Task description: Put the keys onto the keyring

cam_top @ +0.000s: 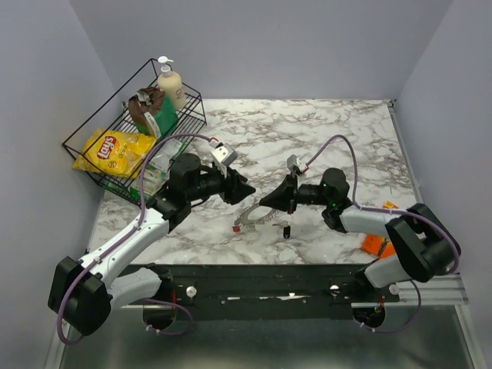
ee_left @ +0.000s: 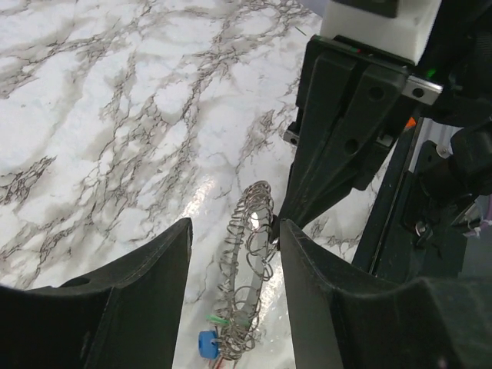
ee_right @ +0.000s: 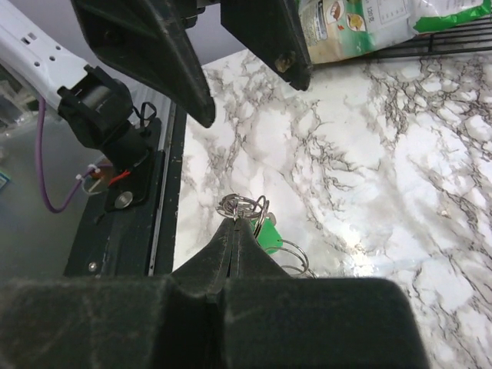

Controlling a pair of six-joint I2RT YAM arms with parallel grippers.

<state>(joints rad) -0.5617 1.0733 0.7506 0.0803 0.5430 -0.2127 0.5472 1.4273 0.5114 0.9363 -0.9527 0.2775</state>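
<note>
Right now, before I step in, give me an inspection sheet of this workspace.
Surface: marble-pattern table, glossy.
Job's things: keyring mid-table; green key and blue key at it, threaded or not cannot tell; red key by its end; black key apart.
Clutter: orange pieces by the right arm; wire basket holding chips bag and soap bottle.
Fingers: left gripper part open, short of the keyring; right gripper shut on it.
Cables: purple cable arching over each arm.
Surroundings: plain grey walls; nothing else seen.
</note>
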